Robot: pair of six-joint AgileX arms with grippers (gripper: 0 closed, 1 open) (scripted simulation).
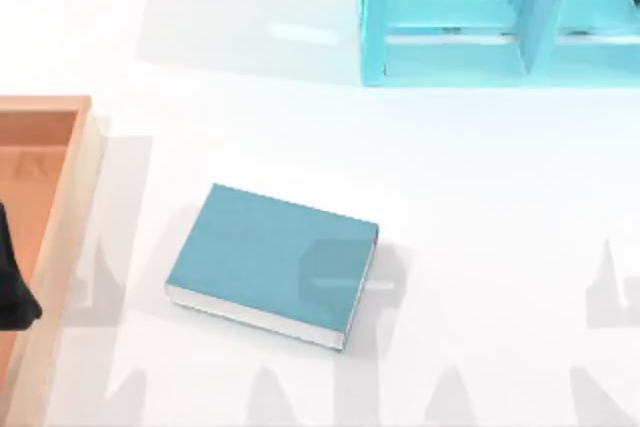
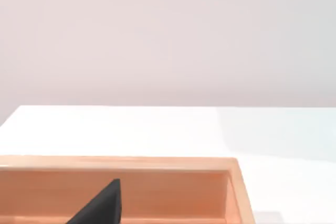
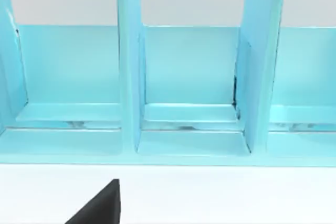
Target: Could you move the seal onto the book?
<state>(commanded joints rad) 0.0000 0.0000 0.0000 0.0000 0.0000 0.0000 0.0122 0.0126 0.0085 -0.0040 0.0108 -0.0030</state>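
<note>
Book [image 1: 270, 262] flat mid-table from above; left pincer [image 2: 100, 207] over wooden tray [image 2: 157, 163], grip unreadable.

White table [image 1: 480, 197], turquoise shelf unit [image 1: 450, 47] at far edge, wooden tray [image 1: 75, 207] at left, pale wall [image 2: 168, 35]

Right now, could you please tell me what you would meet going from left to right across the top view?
Left arm's dark end effector at the left edge over the wooden tray → teal book lying flat on the white table → turquoise shelf unit at the far right.
</note>
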